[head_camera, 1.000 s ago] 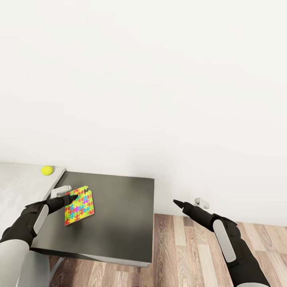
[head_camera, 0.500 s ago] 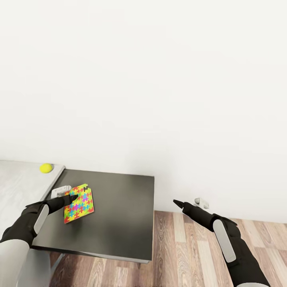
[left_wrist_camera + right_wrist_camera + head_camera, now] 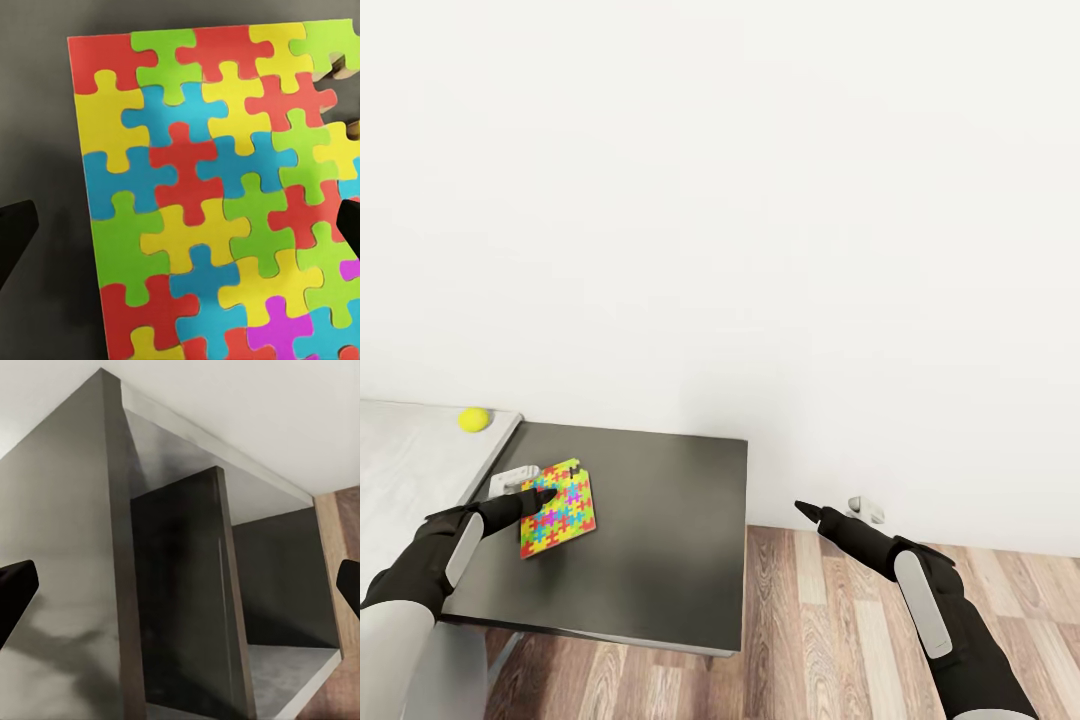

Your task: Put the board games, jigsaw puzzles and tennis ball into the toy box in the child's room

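Observation:
A bright multi-coloured jigsaw puzzle [image 3: 563,510] [image 3: 210,202] lies flat on the table's lower dark grey section [image 3: 660,540]. My left gripper [image 3: 545,493] [image 3: 180,229] is open and hovers close over the puzzle's near left part. Its dark fingertips [image 3: 15,232] stand wide apart on either side of the puzzle's edge. The yellow tennis ball [image 3: 472,419] rests on the pale grey table top [image 3: 400,460], near its right edge, beyond my left gripper. My right gripper [image 3: 807,511] [image 3: 180,585] is open and empty above the floor, right of the table.
A plain white wall [image 3: 760,250] runs right behind the table. Wooden floor [image 3: 840,620] lies to the table's right and in front of it. The right wrist view looks at the desk's grey side and a dark panel [image 3: 187,600] under the top.
The table, puzzle and ball have slid slightly up in the picture while both arms keep their place, so the view moved. The puzzle keeps its spot on the table.

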